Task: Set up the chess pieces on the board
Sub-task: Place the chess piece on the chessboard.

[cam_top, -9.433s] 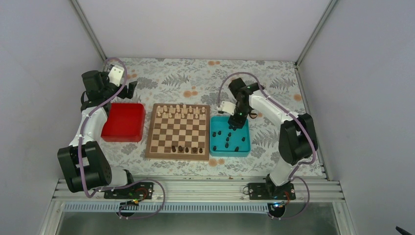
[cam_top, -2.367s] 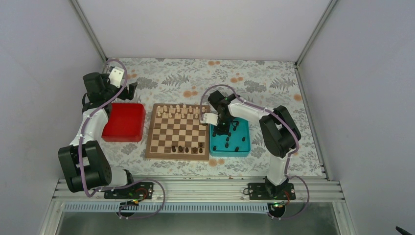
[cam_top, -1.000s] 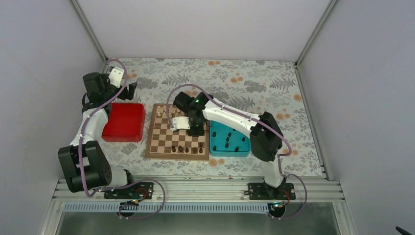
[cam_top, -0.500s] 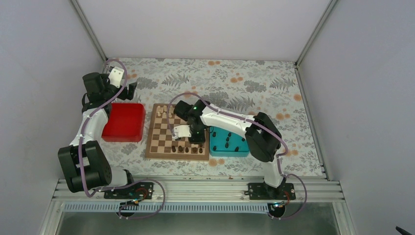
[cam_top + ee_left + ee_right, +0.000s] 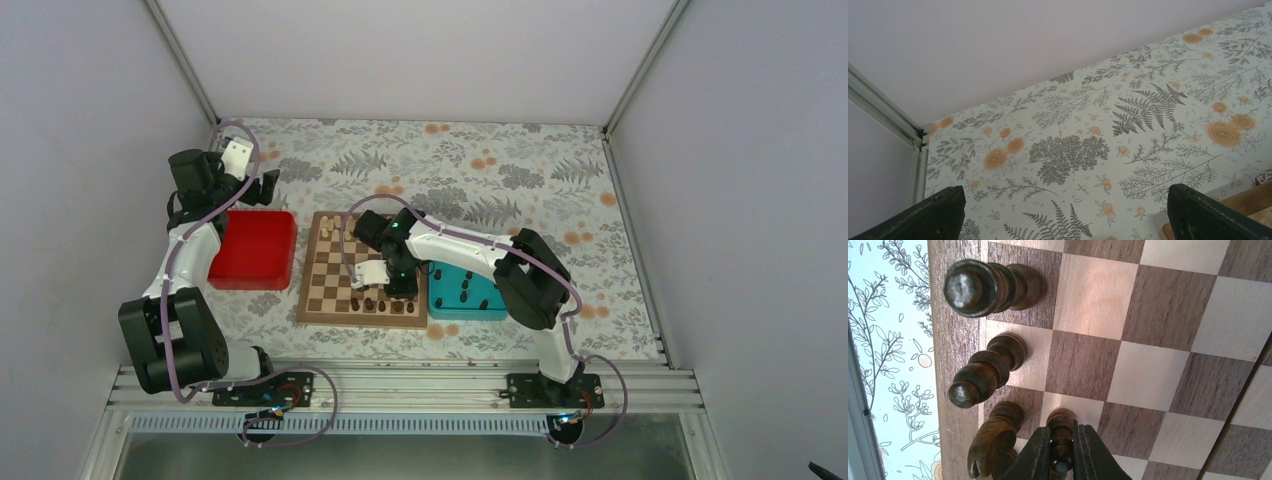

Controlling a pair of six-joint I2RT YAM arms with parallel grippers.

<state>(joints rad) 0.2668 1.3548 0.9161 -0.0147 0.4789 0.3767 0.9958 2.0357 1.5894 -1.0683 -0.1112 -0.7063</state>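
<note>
Right pincer (image 5: 1062, 462) grasps a dark pawn (image 5: 1061, 432) near the board's (image 5: 325, 275) near edge. Perhaps seven chess pieces (image 5: 464, 291) lie in the teal tray (image 5: 470, 313) beside the board. Left pincer (image 5: 1063, 220) is released.

Top camera looks down from behind; right wrist camera sits close over the same board (image 5: 332, 266).

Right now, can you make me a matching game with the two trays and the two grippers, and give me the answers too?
Things:
1. red tray
2. teal tray
3. left gripper
4. right gripper

States:
A. shut on a dark chess piece
B. left of the board
C. open, holding nothing
D. right of the board, with dark chess pieces inside

Pairs: 1-B, 2-D, 3-C, 4-A
</note>
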